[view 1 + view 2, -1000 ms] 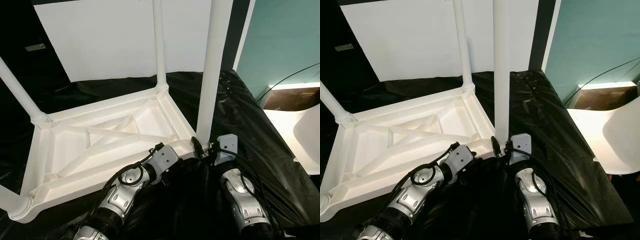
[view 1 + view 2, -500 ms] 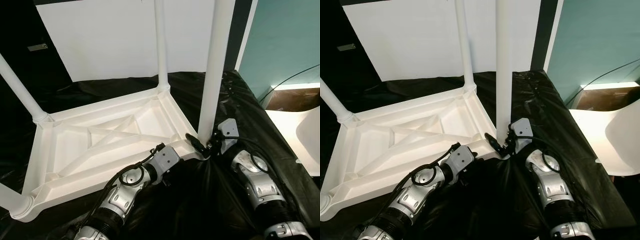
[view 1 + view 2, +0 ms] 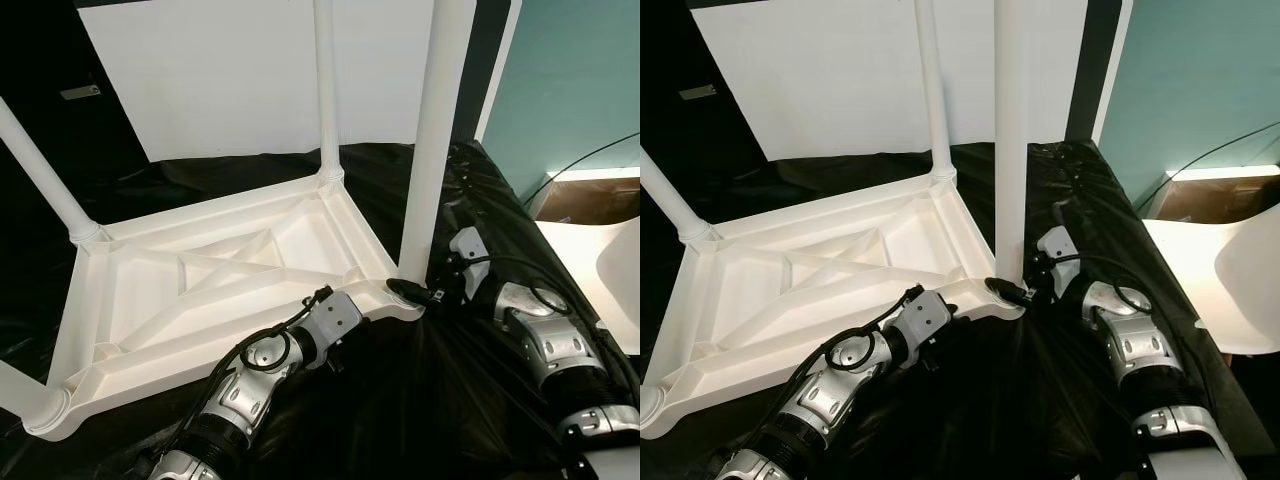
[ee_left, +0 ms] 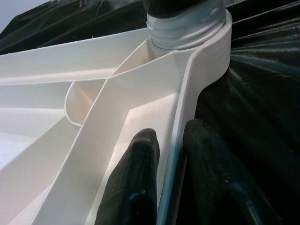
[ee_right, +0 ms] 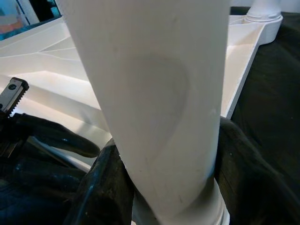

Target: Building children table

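A white plastic children's table (image 3: pixel 200 290) lies upside down on a black sheet, with its legs pointing up. My left gripper (image 4: pixel 171 145) is shut on the table's rim (image 4: pixel 187 117), one finger inside and one outside, close to the near right corner. The near right leg (image 3: pixel 432 150) stands upright in that corner's socket. My right gripper (image 5: pixel 173 154) is shut around the base of this leg, and its black fingers (image 3: pixel 408 292) wrap the leg just above the socket. Three more legs stand at the far right (image 3: pixel 325 90), the far left (image 3: pixel 40 170) and the near left (image 3: pixel 15 385).
Black plastic sheet (image 3: pixel 480 200) covers the surface under the table. A white panel (image 3: pixel 220 80) leans at the back. To the right are a teal wall (image 3: pixel 570 80), a brown box (image 3: pixel 590 200) and a white curved object (image 3: pixel 620 290). A thin cable (image 3: pixel 580 160) runs along that wall.
My right arm has swung out to the right of the near right leg, while its gripper has stayed at the leg's base. The left gripper has kept its hold on the rim.
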Tool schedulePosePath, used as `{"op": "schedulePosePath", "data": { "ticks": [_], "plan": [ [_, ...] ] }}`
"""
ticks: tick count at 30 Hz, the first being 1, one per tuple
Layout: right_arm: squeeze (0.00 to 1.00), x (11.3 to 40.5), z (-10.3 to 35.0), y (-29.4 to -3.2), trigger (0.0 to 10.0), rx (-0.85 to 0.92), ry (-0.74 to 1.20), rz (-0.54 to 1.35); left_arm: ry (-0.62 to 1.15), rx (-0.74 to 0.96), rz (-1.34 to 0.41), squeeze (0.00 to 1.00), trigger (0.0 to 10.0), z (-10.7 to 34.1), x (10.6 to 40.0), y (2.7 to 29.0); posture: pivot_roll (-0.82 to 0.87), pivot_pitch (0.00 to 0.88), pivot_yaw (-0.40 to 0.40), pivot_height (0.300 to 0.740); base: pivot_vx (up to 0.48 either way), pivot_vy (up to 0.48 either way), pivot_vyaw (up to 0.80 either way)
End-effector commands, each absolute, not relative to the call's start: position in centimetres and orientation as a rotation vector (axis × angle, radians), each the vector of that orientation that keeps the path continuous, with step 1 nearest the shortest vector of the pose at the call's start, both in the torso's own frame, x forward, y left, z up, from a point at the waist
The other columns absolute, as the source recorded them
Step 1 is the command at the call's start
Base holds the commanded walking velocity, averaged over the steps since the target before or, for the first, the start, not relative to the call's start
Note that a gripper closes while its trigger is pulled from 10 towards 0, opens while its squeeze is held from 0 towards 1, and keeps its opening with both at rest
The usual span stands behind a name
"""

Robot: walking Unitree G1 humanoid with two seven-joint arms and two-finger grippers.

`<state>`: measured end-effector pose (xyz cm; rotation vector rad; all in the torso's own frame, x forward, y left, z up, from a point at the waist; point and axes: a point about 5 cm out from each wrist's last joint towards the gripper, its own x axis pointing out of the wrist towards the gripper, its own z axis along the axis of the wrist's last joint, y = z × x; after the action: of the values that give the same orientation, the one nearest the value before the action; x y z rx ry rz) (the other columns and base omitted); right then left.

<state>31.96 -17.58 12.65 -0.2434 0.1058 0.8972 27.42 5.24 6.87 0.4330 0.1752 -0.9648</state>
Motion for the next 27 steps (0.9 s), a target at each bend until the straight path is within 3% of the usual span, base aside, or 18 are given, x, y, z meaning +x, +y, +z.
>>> {"op": "schedulePosePath", "data": {
  "ticks": [1, 3, 5, 7, 9, 11, 12, 25, 26, 27],
  "plan": [
    [0.00, 31.6, 11.8, -16.9, 0.0, -0.227, 0.149, 0.963, 0.481, 0.474, -1.007, 0.00, 10.0, 1.1, 24.6, 7.0, -0.07, 0.000, 0.021, 0.740, 0.000, 0.000, 0.00],
    [0.00, 31.6, 11.6, -16.9, 0.0, -0.223, 0.154, 0.952, 0.481, 0.474, -1.007, 0.00, 10.0, 1.1, 24.6, 7.0, -0.07, 0.000, 0.021, 0.740, 0.000, 0.000, 0.00],
    [0.00, 31.7, 11.1, -16.6, 0.0, -0.207, 0.055, 0.711, 0.482, 0.476, -1.009, 0.00, 10.0, 1.1, 24.6, 7.1, -0.07, 0.000, 0.022, 0.740, 0.000, 0.000, 0.00],
    [0.00, 31.7, 11.1, -16.6, 0.0, -0.207, 0.055, 0.711, 0.482, 0.476, -1.009, 0.00, 10.0, 1.1, 24.6, 7.1, -0.07, 0.000, 0.022, 0.740, 0.000, 0.000, 0.00],
    [0.00, 30.1, 10.2, -16.9, 0.0, -0.217, -0.068, 0.376, 0.479, 0.479, -1.005, 0.00, 10.0, 1.2, 24.7, 7.1, -0.06, 0.000, 0.018, 0.740, 0.000, 0.000, 0.00],
    [0.00, 30.1, 10.2, -16.9, 0.0, -0.217, -0.068, 0.376, 0.479, 0.479, -1.005, 0.00, 10.0, 1.2, 24.7, 7.1, -0.06, 0.000, 0.018, 0.740, 0.000, 0.000, 0.00],
    [0.00, 29.2, 9.5, -17.1, 0.0, -0.212, -0.091, 0.264, 0.478, 0.481, -1.004, 0.00, 10.0, 1.2, 24.7, 7.1, -0.06, 0.000, 0.018, 0.740, 0.000, 0.000, 0.00],
    [0.00, 29.3, 9.8, -13.7, 0.0, -0.088, -0.110, 0.230, 0.477, 0.491, -1.028, 0.00, 10.0, 1.1, 24.5, 6.8, -0.08, 0.000, 0.022, 0.740, 0.000, 0.000, 0.00],
    [0.00, 29.4, 9.8, -13.4, 3.4, -0.093, -0.100, 0.255, 0.474, 0.492, -1.033, 0.00, 10.0, 1.1, 24.5, 6.7, -0.08, 0.000, 0.018, 0.740, 0.000, 0.000, 0.00],
    [0.00, 29.4, 9.8, -13.4, 3.4, -0.093, -0.100, 0.255, 0.474, 0.492, -1.033, 0.00, 10.0, 1.1, 24.5, 6.7, -0.08, 0.000, 0.018, 0.740, 0.000, 0.000, 0.00]
  ]
}}
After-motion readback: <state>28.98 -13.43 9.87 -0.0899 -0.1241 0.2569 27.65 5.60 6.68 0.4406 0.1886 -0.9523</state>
